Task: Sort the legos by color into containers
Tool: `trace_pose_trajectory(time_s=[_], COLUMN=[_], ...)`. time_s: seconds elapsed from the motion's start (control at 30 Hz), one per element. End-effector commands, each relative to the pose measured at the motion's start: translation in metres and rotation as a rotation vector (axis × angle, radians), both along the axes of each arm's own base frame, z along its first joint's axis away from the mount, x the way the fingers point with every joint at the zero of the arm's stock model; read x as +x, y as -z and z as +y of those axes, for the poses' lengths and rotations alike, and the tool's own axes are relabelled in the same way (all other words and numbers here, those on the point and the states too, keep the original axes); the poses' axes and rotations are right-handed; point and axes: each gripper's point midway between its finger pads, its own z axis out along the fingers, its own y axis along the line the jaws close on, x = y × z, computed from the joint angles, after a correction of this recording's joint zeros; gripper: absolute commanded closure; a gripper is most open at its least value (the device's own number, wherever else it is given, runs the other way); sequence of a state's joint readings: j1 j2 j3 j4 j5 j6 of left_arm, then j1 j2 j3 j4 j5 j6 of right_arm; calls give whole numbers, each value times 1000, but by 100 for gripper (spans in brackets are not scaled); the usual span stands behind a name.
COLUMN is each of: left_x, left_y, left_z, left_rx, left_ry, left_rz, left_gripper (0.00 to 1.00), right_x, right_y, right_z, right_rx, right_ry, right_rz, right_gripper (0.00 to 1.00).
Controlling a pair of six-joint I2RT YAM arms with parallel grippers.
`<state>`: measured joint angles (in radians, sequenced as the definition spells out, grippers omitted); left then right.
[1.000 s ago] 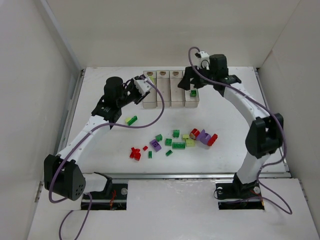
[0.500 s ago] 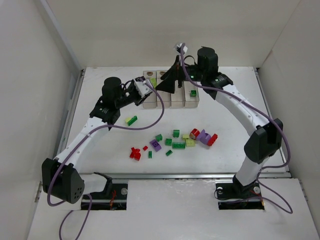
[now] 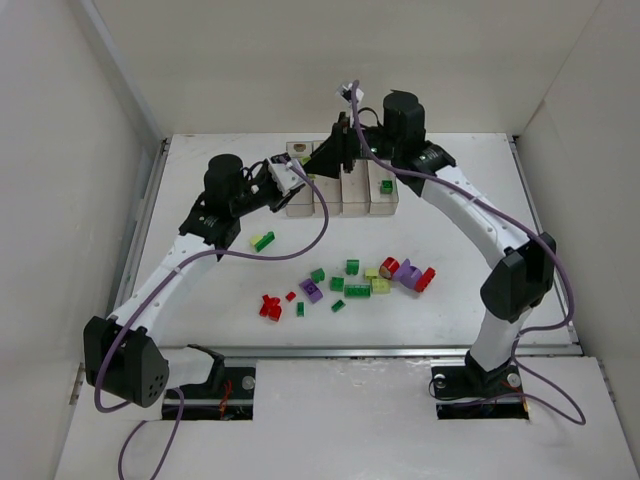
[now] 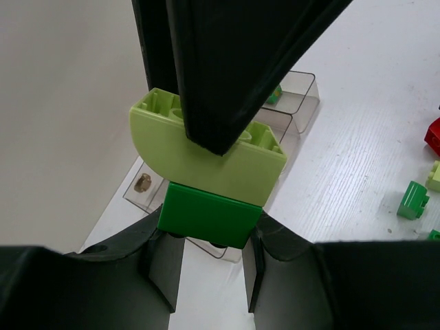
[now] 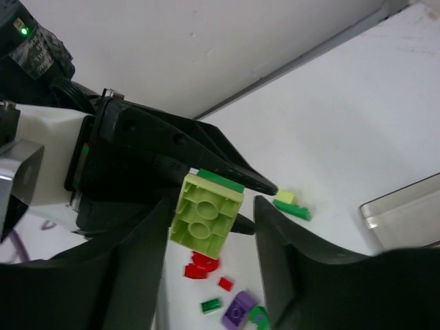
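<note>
— What has moved since a second ago?

— The right gripper has swung left, away from the right-hand bin, and now meets the left one above the row. The left arm has barely shifted.

— Start at the left, then.

— The left gripper is pinching a green brick between its jaws. A rounded yellow-green brick sits stacked on top of it. In the top view the pair shows over the left end of the containers, held up off the table.

— And the right gripper?

— Its jaws stand spread to either side of the yellow-green brick. One is close against it, and there is a sliver of gap at the other.

— Where are the containers?

— At the middle of the table's far edge. One green lego lies in the rightmost bin.

— The loose legos?

— A yellow-green and green piece lies alone just left of centre. Nearer the near edge, red ones come first. Then there is a scatter of green, purple and yellow-green. Purple and red pieces end it on the right.
</note>
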<state>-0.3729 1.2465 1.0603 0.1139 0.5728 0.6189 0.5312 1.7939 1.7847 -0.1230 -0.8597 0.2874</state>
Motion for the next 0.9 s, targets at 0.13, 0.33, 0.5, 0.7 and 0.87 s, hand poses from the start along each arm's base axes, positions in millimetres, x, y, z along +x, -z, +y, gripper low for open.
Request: trace_pose_trajectory(time_s=[0.13,0.33,0.5,0.7,0.87], left_x=[-8,-8,-1,6,6], left_y=[-32,-30,-15,1,5], left_z=[-1,1,14,30,32], left_rx=[-37,-34,7,25,36], left_ry=[26,13,-65,-119,-126], left_rz=[-79,-79,-71,-43,-41], left_gripper=[100,100,100,100,100], right_x=[-8,-6,14,25,32], right_y=[-19,-12,-10,-5,-1], right_z=[19,15,-19,-54,-63], right_rx=[43,38,38,30,27], right_ry=[-46,-45,55,138,162], right_rz=[-30,4,50,66,74], right_gripper=[73,100,100,100,100])
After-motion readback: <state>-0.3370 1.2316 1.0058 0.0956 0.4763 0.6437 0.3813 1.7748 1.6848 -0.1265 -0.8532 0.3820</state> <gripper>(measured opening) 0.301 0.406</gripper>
